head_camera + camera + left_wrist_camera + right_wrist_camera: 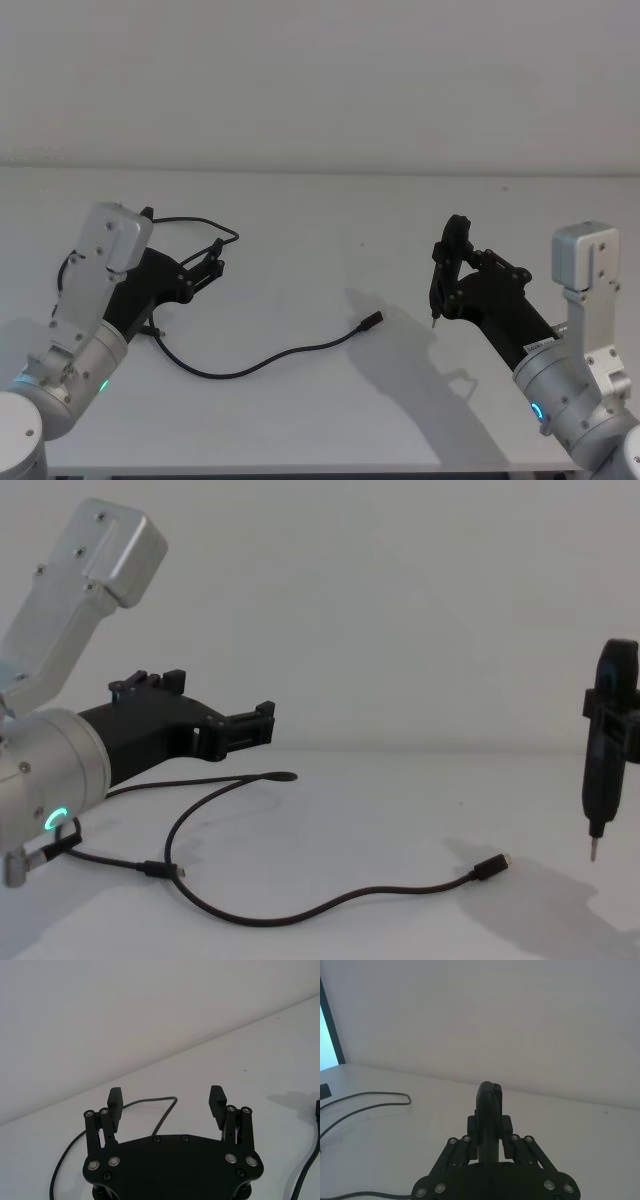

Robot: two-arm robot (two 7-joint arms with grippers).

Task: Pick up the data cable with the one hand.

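- The left end effector hovers above the bench at the left, fingers wide apart and nothing between them. From where I stand it is clear of the cable, so closing at this height would likely catch only air.
- One end of the data cable lies low beside the left arm and seems to cross the cable's bend. A careless descent there could pinch two parts of the same cable.
- The data cable lies flat on the bench. It loops out ahead of the left fingers, doubles back under that arm and snakes to the middle. It is thin and limp, so I'd expect it to slide out of the fingers unless they close squarely across it. Fingers pressed too low would scrape the bench.
- Its free plug rests in the middle, well apart from both arms. Lifting from the far loop would likely drag this end along.
- The right end effector hangs at the right, clamped on a pen-like tool with its tip pointing down above the bench. It is clear of the cable and in nobody's way.
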